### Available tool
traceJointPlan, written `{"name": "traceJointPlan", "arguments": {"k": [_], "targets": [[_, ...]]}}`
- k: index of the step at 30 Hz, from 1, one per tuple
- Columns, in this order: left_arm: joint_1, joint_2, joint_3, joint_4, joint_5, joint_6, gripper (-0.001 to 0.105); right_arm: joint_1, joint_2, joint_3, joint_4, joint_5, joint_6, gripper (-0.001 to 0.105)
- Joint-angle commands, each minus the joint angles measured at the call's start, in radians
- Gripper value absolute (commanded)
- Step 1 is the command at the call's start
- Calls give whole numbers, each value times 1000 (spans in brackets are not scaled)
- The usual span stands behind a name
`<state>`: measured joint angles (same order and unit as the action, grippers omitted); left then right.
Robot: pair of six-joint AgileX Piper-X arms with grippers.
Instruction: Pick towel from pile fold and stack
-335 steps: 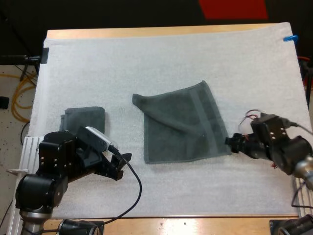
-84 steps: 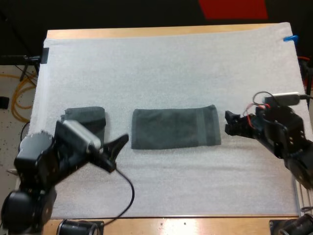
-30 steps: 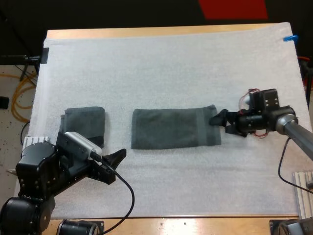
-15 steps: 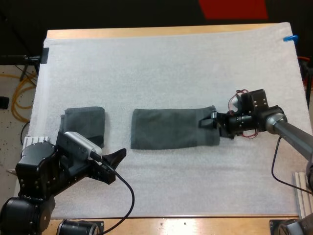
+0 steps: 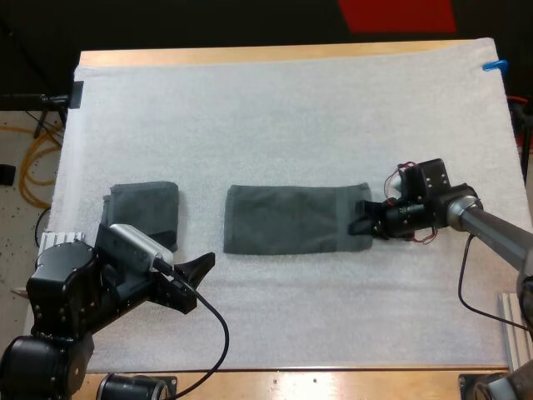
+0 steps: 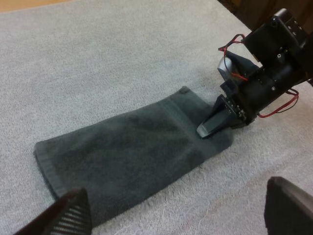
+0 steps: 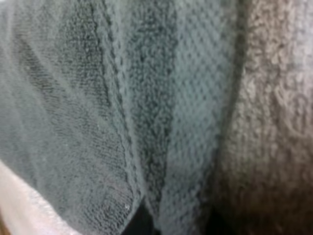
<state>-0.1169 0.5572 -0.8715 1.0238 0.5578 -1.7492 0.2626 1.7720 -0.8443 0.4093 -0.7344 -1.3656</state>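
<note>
The long folded towel [image 5: 291, 219] lay flat in the middle of the white mat [image 5: 275, 108]. The right gripper [image 5: 364, 223] sat on its right end, touching the cloth, and it was pinching the towel. The left gripper [image 5: 200, 279] was wide open and held nothing, near the small folded towel [image 5: 143, 204] on the left side.

Looks forward and down over the whole worktop [image 5: 250, 57] from behind both arms, peers low from the left wrist at the towel [image 6: 127, 156] and right hand [image 6: 208, 128], and sits close against that same towel from the right wrist.
</note>
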Motion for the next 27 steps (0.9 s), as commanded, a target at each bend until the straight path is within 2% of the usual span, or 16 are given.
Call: {"name": "traceJointPlan", "arguments": {"k": [1, 5, 10, 13, 15, 19, 24, 27], "targets": [[-1, 1, -2, -5, -8, 2, 71, 2, -35, 1, 33, 44, -19, 0], [-1, 1, -2, -5, -8, 2, 71, 2, -107, 1, 104, 206, -74, 0], [-1, 1, -2, -5, -8, 2, 71, 2, -237, 1, 220, 541, -149, 0], [-1, 1, -2, -5, -8, 2, 71, 2, -296, 1, 270, 689, -196, 0], [-1, 1, -2, -5, -8, 2, 71, 2, -317, 1, 298, 746, -196, 0], [-1, 1, -2, 3, -8, -3, 71, 12, -327, -33, 364, 747, -208, 0], [-1, 1, -2, 3, -8, -3, 71, 61, -327, -85, 342, 704, -177, 0], [-1, 1, -2, 3, -8, -3, 71, 105, -315, -110, 327, 609, -117, 0]]}}
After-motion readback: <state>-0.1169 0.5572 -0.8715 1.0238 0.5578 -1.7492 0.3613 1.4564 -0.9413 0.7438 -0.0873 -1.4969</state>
